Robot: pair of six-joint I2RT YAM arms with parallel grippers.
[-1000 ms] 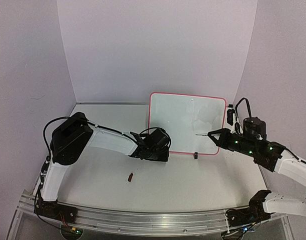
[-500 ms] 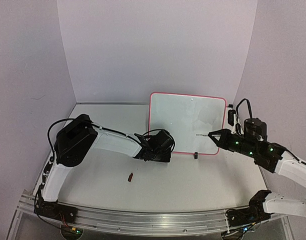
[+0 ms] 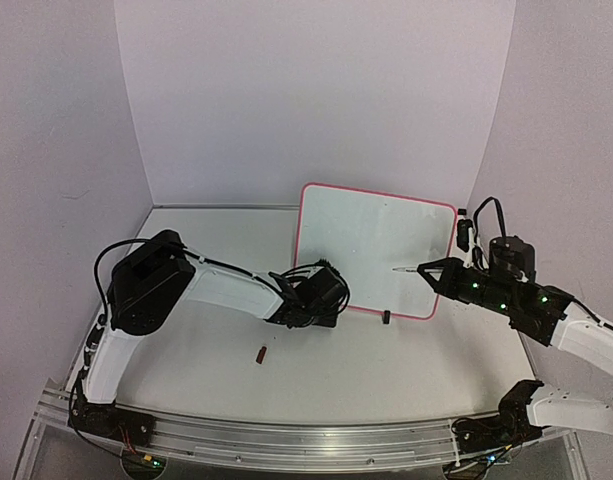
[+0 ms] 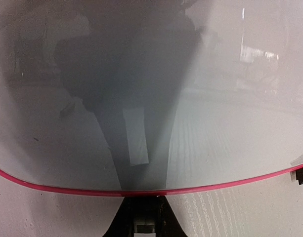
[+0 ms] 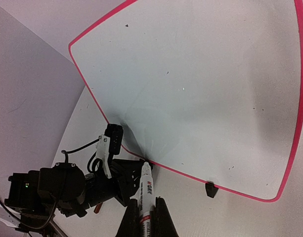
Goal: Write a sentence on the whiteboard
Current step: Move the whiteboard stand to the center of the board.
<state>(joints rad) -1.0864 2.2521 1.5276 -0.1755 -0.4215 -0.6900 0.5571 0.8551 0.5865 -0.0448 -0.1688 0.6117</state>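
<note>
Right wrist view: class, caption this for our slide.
Right end effector aims a marker at the blank whiteboard, left end effector at its edge.

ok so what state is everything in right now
whiteboard: standing on edge, blank
left gripper: shut on the whiteboard's bottom edge
right gripper: shut on the marker
marker: uncapped, tip aimed at the whiteboard, contact unclear
small red piece: lying loose on the table
</note>
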